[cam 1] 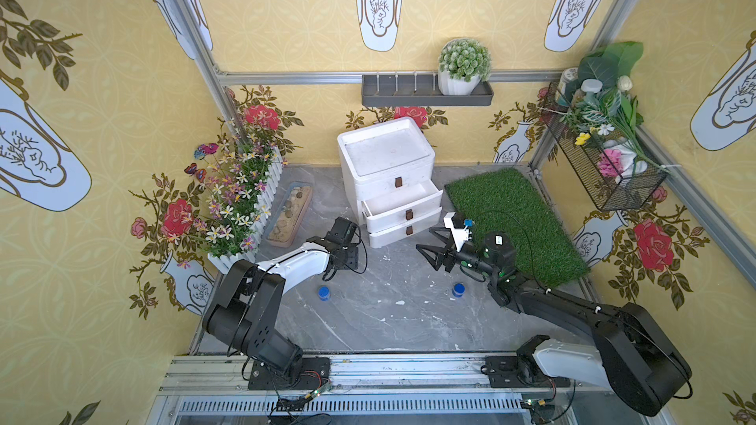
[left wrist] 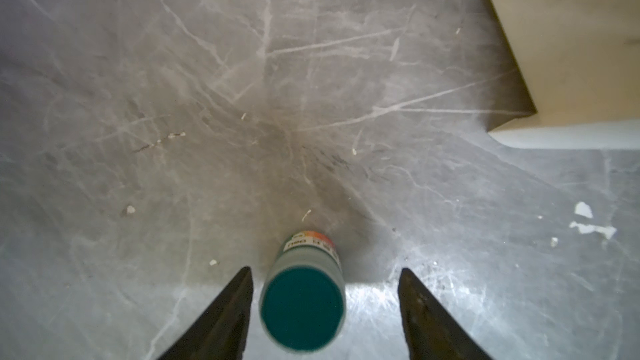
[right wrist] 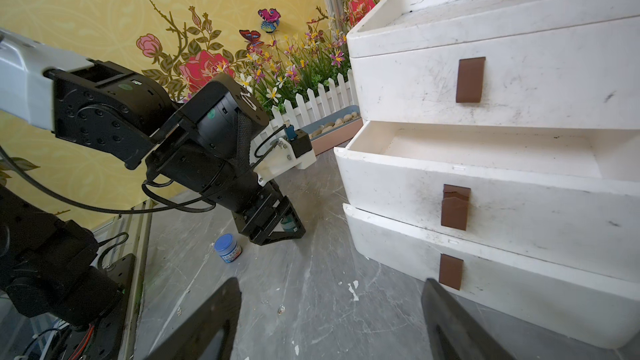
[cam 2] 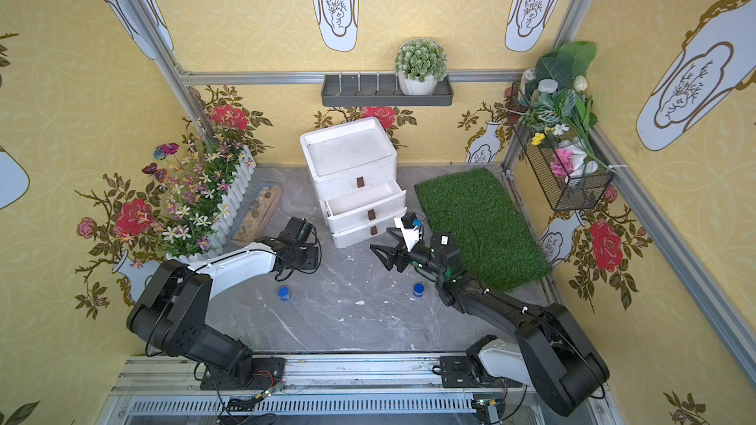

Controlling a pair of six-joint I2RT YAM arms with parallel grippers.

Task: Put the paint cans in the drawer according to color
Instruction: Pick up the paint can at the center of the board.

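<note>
A dark green paint can (left wrist: 303, 306) stands upright on the grey marble floor between the fingers of my left gripper (left wrist: 325, 269). The jaws are open around it: one finger is close beside it and the other stands well apart. From the right wrist view the can (right wrist: 288, 225) shows between the lowered left fingers (right wrist: 266, 233). Two blue paint cans (cam 1: 324, 293) (cam 1: 458, 289) stand on the floor nearer the front. The white cabinet (cam 1: 386, 157) has its middle drawer (cam 1: 403, 202) pulled out and bare inside. My right gripper (cam 1: 425, 239) hangs open and holds nothing in front of the drawers.
A green grass mat (cam 1: 515, 222) lies right of the cabinet. A white picket planter with flowers (cam 1: 245, 206) and a pebble tray (cam 1: 288, 214) line the left side. Small white flecks (cam 1: 400, 302) dot the floor.
</note>
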